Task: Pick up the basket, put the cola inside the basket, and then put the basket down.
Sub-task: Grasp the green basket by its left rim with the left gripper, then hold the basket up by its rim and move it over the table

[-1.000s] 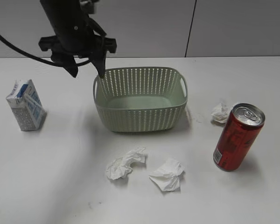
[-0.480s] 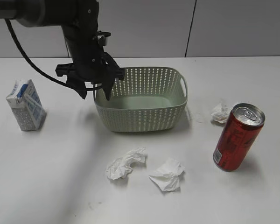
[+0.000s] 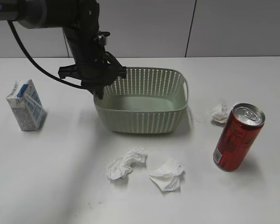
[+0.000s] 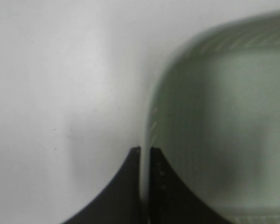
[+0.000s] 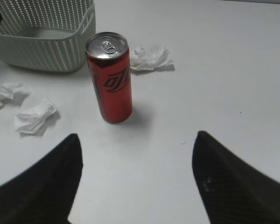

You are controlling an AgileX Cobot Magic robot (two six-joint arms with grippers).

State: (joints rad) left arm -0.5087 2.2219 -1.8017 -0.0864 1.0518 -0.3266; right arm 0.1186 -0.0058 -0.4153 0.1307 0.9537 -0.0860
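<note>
A blue-and-white carton (image 3: 25,104) stands at the left edge of the frame, well apart from everything else. Two crumpled tissues (image 3: 125,163) (image 3: 167,174) lie side by side in the lower middle, in front of the basket (image 3: 144,116), and a third crumpled tissue (image 3: 220,112) sits at the right, just behind the cola (image 3: 238,136). The space between the cola and the basket holds nothing but that third tissue and bare table (image 3: 60,186).

The basket sits in the middle of the frame, its left end looking slightly raised. The left gripper (image 3: 99,91) comes down from the upper left onto that end wall; in the left wrist view its two dark fingers (image 4: 130,186) are pressed together on the thin pale rim, one outside and one inside the basket. The cola stands upright at the right of the frame, near the basket's right end but not touching it.

In the right wrist view the right gripper (image 5: 137,179) is spread wide, its two dark fingers (image 5: 42,182) low in the frame with the cola upright between and beyond them.

The table is plain white and matte. Behind it runs a grey panelled wall (image 3: 233,28) with one dark vertical seam.
</note>
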